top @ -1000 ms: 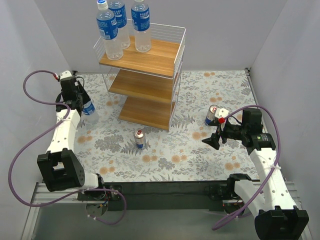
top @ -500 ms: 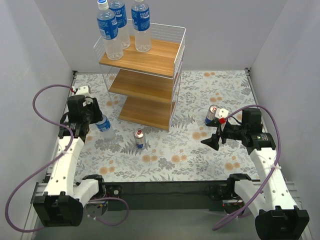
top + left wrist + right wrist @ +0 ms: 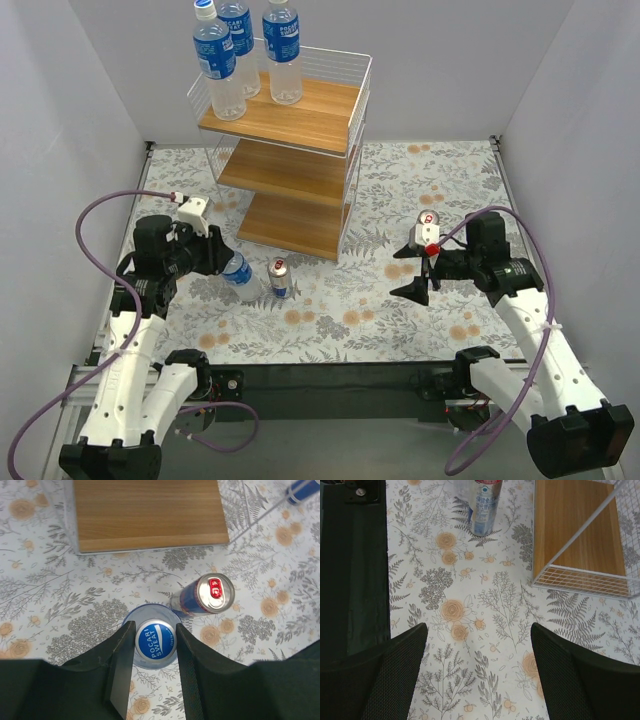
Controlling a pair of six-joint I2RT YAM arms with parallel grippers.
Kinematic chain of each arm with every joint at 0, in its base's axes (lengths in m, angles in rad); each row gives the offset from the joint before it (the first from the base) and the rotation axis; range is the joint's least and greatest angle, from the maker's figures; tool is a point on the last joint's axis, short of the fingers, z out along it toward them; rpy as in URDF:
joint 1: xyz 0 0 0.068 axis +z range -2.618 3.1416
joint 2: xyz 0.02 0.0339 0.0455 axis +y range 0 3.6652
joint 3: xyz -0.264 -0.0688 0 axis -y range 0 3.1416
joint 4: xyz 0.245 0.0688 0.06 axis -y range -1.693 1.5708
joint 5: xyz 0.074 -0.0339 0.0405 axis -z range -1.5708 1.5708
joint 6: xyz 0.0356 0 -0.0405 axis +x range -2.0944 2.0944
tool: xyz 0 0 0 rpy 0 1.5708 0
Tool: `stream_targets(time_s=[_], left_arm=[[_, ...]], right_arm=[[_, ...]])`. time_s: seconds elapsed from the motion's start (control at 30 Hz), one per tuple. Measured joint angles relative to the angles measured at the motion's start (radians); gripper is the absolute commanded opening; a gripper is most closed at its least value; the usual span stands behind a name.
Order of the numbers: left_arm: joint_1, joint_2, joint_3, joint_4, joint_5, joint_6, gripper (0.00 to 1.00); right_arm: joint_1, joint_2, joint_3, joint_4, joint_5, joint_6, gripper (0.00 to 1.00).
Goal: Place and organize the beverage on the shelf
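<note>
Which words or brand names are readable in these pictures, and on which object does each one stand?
"POCARI SWEAT" and small "OPEN": blue cap of the bottle in the left gripper.
"POCARI": label of the rear bottle on the shelf top.
Both cans: print too small to read.

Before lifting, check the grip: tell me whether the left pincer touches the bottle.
Touching. Left wrist view: the left pincer fingers press both sides of the bottle cap, no gap.
</note>
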Motion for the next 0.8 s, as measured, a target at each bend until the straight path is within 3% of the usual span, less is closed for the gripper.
stream_targets(time_s=[0.8], left_arm=[[-0.031, -0.07, 0.01, -0.128, 0.347, 0.145, 0.0]], right_arm=[[0.166, 0.04, 0.034, 0.032, 0.004, -0.012, 0.89]])
